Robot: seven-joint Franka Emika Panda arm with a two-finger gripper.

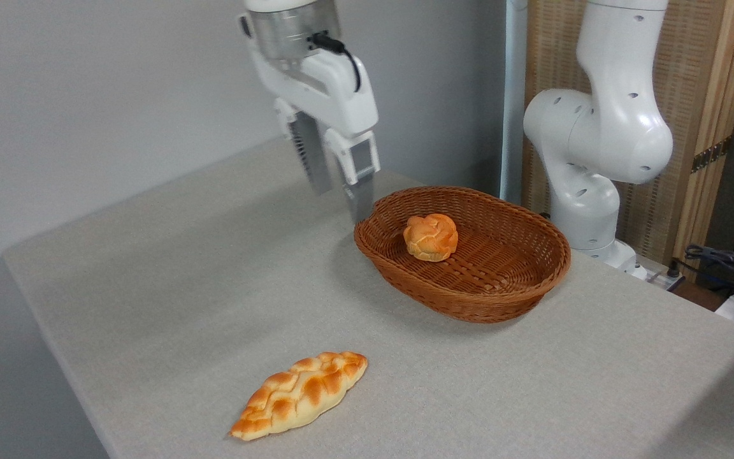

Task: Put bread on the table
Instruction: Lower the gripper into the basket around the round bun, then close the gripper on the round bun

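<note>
camera, bread (431, 237) right of, below pincer (341, 204)

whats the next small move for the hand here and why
Probably shift right and a bit away from the camera, until it is centred over the bun, then descend. The hand hangs empty just outside the left rim of the wicker basket, its fingers apart, while the bun sits untouched inside. The braided loaf already lies on the table.

The picture's edges are cutting off the arm (603, 127) above and the desk (150, 268) below, and motion is blurring the jaws.
</note>
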